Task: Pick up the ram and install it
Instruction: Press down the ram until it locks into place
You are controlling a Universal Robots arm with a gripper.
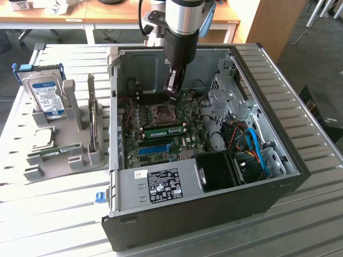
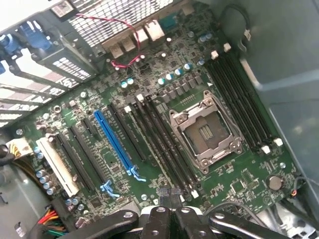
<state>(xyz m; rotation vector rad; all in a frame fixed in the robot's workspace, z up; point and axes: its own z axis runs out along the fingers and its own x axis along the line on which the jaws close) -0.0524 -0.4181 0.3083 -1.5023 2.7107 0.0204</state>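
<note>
Arm (image 1: 182, 32) comes straight down from 12 o'clock into the open computer case (image 1: 268, 182), wrist vertical, gripper (image 1: 172, 92) low over the motherboard (image 1: 161, 128) just above the empty CPU socket (image 1: 159, 112). Jaws are closed tight with nothing between them. In the wrist view the gripper (image 2: 169, 219) sits at the board edge, dark linkage bars showing, pointing down at the long black memory slots (image 2: 167, 149) beside the CPU socket (image 2: 207, 132).

Case lies on its side on the worktop (image 1: 300, 107), side panel off. Inside: motherboard on the floor of the case, a green ram stick (image 1: 163, 130) seated flat across the board at 6 o'clock from the socket, a blue slot (image 1: 155, 148) just below that. At 3 o'clock from the board a metal drive cage (image 1: 228, 99) and a bundle of blue and orange cables (image 1: 254, 144). At 5 o'clock a black fan housing (image 1: 217, 170). Labelled power supply (image 1: 161, 184) along the near wall.

Grey parts tray (image 1: 59, 150) sits at 9 o'clock from the case, on the worktop, well apart from the gripper. It holds an upright hard drive (image 1: 45, 96) in a blue frame, a CPU chip (image 1: 43, 137) lying flat, another green stick (image 1: 56, 154) lying in a low groove, and an expansion card (image 1: 95, 120) standing on edge.

Wrist view also shows a blue slot (image 2: 115, 142), a white slot (image 2: 57, 167) and red wires (image 2: 119, 42) near the rear ports.
</note>
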